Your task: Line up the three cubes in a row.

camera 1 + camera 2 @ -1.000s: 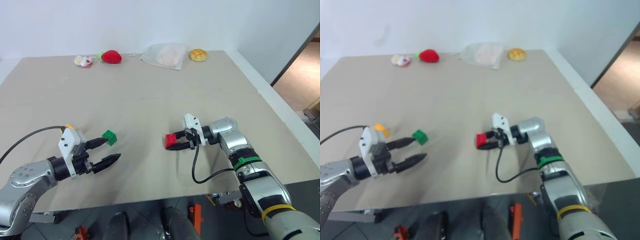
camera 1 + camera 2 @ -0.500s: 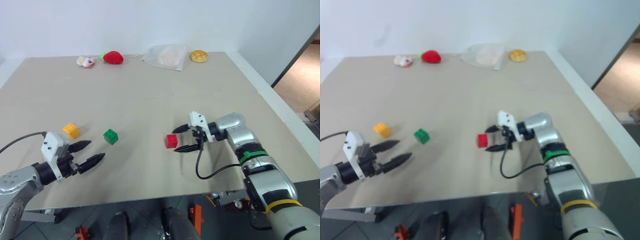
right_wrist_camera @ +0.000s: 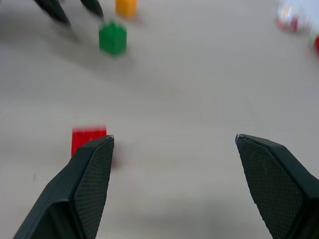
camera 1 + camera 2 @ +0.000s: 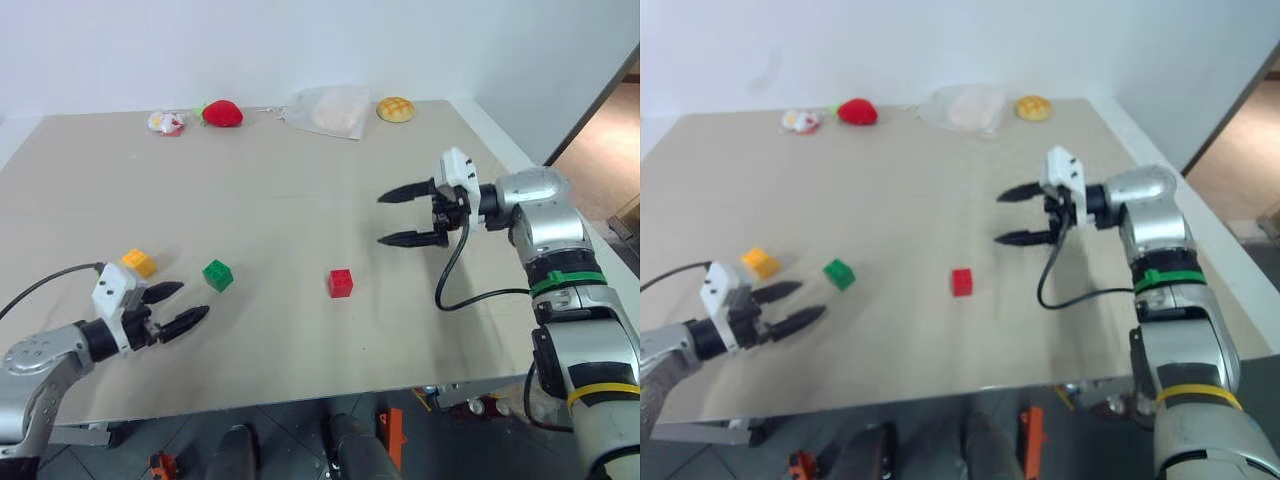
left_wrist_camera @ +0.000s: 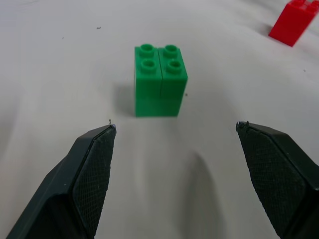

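Observation:
Three cubes lie apart on the tan table: the yellow-orange cube (image 4: 140, 263) on the left, the green cube (image 4: 219, 274) in the middle, the red cube (image 4: 342, 283) on the right. My left gripper (image 4: 193, 300) is open and low, just short of the green cube (image 5: 160, 79), which sits ahead of its fingertips without touching them. My right gripper (image 4: 381, 219) is open and empty, raised above the table up and to the right of the red cube (image 3: 88, 139).
Along the far edge sit a red strawberry plush (image 4: 223, 113), a small white and red item (image 4: 166, 122), a clear plastic bag (image 4: 330, 110) and a yellow bun (image 4: 396, 109). The table's right edge (image 4: 560, 230) runs close by my right arm.
My right gripper opened, let go of the red cube and rose away to the upper right. My left gripper drew back to the left from the green cube, uncovering the yellow-orange one.

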You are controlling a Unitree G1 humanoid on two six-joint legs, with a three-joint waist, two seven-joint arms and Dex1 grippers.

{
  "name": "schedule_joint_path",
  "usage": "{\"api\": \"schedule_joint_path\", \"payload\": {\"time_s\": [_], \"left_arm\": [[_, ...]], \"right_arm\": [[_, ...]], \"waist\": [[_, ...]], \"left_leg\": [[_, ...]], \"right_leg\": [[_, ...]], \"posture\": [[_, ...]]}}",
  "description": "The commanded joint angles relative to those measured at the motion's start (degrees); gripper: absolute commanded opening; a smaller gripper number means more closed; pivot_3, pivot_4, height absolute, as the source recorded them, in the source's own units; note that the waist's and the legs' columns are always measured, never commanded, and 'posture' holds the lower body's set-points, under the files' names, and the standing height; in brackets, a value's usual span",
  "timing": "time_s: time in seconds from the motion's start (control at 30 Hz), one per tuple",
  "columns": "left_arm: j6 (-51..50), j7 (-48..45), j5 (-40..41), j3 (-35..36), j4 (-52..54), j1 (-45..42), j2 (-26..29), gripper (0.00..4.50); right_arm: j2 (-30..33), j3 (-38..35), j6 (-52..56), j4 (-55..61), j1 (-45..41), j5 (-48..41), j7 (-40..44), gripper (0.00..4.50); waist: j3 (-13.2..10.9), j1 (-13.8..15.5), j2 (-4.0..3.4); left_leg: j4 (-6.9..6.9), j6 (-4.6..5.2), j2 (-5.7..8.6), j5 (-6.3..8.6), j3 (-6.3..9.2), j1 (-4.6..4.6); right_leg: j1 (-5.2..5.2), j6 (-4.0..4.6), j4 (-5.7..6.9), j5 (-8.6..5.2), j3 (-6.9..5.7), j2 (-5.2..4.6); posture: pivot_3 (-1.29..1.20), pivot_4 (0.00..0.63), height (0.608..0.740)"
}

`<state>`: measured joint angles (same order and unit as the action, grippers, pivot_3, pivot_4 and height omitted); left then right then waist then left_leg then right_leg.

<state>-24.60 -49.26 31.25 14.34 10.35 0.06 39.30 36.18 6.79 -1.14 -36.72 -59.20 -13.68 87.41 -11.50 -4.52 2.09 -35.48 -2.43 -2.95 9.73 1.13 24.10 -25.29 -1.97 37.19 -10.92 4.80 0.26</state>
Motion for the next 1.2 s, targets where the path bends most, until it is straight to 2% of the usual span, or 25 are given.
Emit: {"api": "schedule_joint_path", "payload": {"time_s": [0.03,0.33,0.63,0.73,0.9,0.93,1.07,1.2], "left_arm": [[1.7,0.4,-1.5,-1.0,-2.3,-3.4,-0.7,4.01],[5.1,2.2,-6.5,-5.9,-8.9,-10.6,-4.9,4.01],[6.2,2.2,-8.3,-8.3,-12.5,-14.2,-7.3,4.01],[8.1,3.2,-10.2,-8.7,-14.0,-14.9,-7.9,3.17],[9.5,3.0,-11.4,-9.1,-14.9,-15.4,-8.3,1.47],[9.7,2.3,-11.9,-9.8,-14.7,-15.5,-7.8,1.35],[12.8,-4.5,-15.4,-15.5,-14.2,-16.6,-5.1,1.36],[12.8,-11.4,-14.4,-19.3,-14.7,-22.0,-4.9,1.36]], "right_arm": [[-0.4,-1.3,2.0,5.7,1.7,-2.2,0.7,4.04],[-2.0,-2.2,8.7,16.7,8.2,-5.0,-3.6,4.04],[-2.1,-2.3,11.0,20.0,10.0,-5.8,-6.0,4.04],[-2.1,-2.4,11.5,20.7,10.7,-6.0,-6.7,4.09],[-2.5,-2.4,11.8,20.8,11.2,-6.0,-7.9,4.09],[-2.6,-2.4,11.9,20.7,11.2,-6.0,-8.2,4.09],[-3.0,-2.8,13.1,21.3,11.7,-6.9,-9.1,4.09],[-3.0,-3.1,14.3,23.4,12.9,-8.0,-10.3,4.09]], "waist": [[0.0,0.1,0.00],[0.0,0.2,0.00],[0.0,0.2,0.01],[0.0,0.2,0.01],[0.0,0.2,0.00],[0.0,0.2,0.01],[0.0,0.2,0.01],[0.0,0.5,0.01]], "left_leg": [[0.00,0.00,0.00,0.00,0.00,0.01],[-0.03,0.00,0.02,0.00,0.01,0.07],[-0.08,0.01,0.01,-0.01,0.03,0.04],[-0.10,0.01,0.01,-0.01,0.03,0.04],[-0.09,0.01,0.01,-0.01,0.03,0.05],[-0.09,0.01,0.01,-0.01,0.04,0.05],[-0.11,0.01,0.02,-0.01,0.03,0.05],[-0.13,0.01,0.05,-0.01,0.03,0.08]], "right_leg": [[-0.01,0.00,-0.01,0.00,0.00,0.00],[0.00,-0.08,0.01,0.03,0.01,-0.01],[0.01,-0.10,0.05,0.07,0.01,0.03],[0.02,-0.10,0.05,0.07,0.02,0.02],[0.02,-0.11,0.05,0.06,0.02,0.03],[0.02,-0.11,0.05,0.06,0.02,0.03],[0.03,-0.12,0.05,0.07,0.02,0.02],[0.04,-0.12,0.04,0.07,0.02,0.00]], "posture": [[0.00,0.150,0.740],[0.00,0.150,0.740],[0.00,0.150,0.740],[0.00,0.150,0.740],[0.00,0.150,0.740],[0.00,0.150,0.740],[0.00,0.150,0.740],[0.00,0.150,0.740]]}}
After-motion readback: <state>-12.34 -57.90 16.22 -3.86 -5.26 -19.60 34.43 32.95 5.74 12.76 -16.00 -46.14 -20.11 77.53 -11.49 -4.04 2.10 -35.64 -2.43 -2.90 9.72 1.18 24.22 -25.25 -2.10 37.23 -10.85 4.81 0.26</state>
